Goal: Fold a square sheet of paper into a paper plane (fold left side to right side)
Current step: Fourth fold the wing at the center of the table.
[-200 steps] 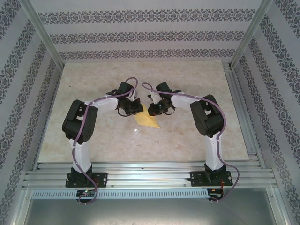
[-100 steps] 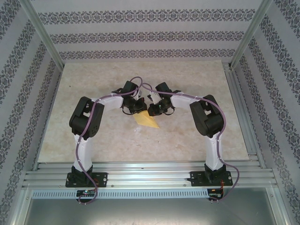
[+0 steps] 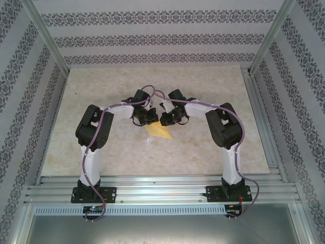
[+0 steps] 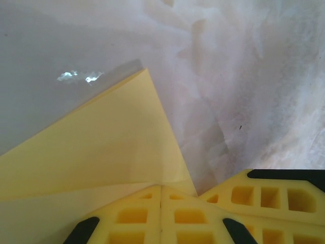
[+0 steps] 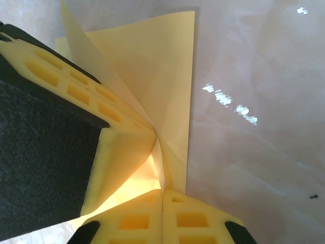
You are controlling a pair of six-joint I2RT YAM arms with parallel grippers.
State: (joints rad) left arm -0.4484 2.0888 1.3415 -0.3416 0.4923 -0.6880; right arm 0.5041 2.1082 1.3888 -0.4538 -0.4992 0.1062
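Left gripper (image 3: 148,117) sits tip-to-tip with right gripper (image 3: 165,120) over the square sheet of paper (image 3: 160,132), mid-table (image 3: 213,152). Right's jaws are clamped on a lifted flap. Left's are together, pressing or pinching, hard to say. Fold underway.

The square sheet of paper (image 4: 101,152) is thin, smooth and matt, and light glows through it where it lifts. The tabletop (image 4: 244,76) has a marble look, polished enough to throw bright glare spots. The left gripper (image 4: 161,195) has fingers (image 4: 132,218) of matt yellow moulded material with recessed cells. The rails (image 3: 162,185) are bare brushed metal; the left arm (image 3: 89,165) wears glossy white plastic.
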